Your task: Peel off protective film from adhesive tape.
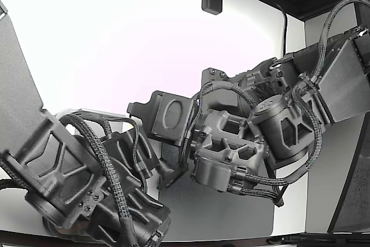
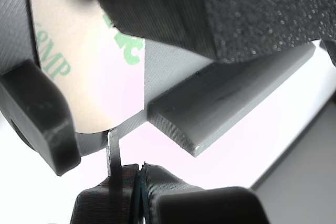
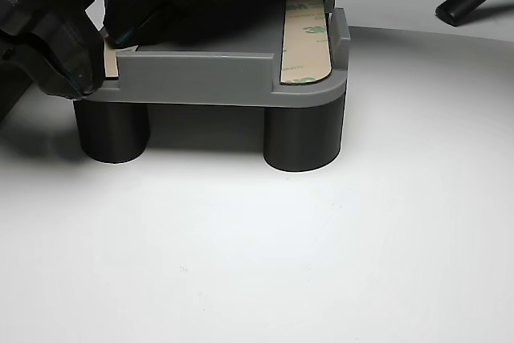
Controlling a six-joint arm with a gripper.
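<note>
Your black gripper (image 2: 140,190) is clenched on the thin film tab (image 2: 113,153) at the tan adhesive tape strip's (image 2: 100,77) edge, on the grey fixture (image 3: 201,78).

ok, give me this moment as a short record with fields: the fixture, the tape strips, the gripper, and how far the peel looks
fixture: grey plastic tray on dark round legs, on a white table
tape strips: tan liner strip with green print lying flat in the tray; a second tan strip fills the wrist view
gripper: black gripper, fingertips closed at the edge of the second tan strip, a thin tab between them
peel: liner appears flat, not yet lifted
</note>
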